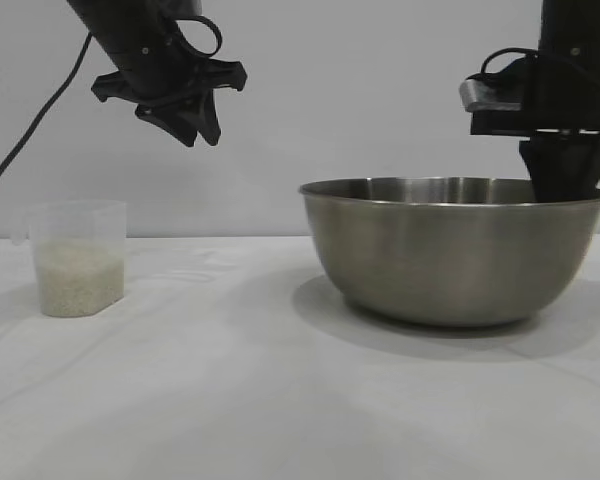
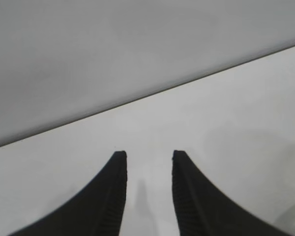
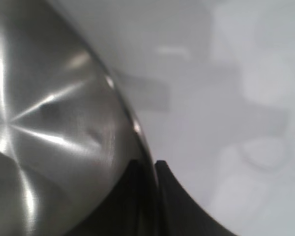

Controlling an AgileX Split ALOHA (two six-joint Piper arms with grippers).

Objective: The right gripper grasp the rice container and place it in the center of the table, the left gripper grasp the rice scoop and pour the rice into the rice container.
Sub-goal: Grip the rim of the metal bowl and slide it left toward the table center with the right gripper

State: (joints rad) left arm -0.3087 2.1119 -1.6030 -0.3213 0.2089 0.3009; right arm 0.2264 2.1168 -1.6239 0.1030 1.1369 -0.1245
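Note:
The rice container (image 1: 455, 250), a wide steel bowl, rests on the white table (image 1: 230, 400) right of centre. My right gripper (image 1: 565, 185) is shut on its far right rim, one finger inside the bowl and one outside. The right wrist view shows the rice container (image 3: 49, 123) with its rim pinched between the fingers of my right gripper (image 3: 148, 163). The rice scoop (image 1: 78, 257), a frosted plastic cup, stands at the left with rice (image 1: 78, 280) filling its lower part. My left gripper (image 1: 200, 130) hangs open and empty high above the table, up and right of the scoop; it also shows in the left wrist view (image 2: 148, 155).
A black cable (image 1: 35, 120) trails down from the left arm at the far left. A plain grey wall stands behind the table. The white cloth (image 2: 211, 128) lies bare under the left gripper.

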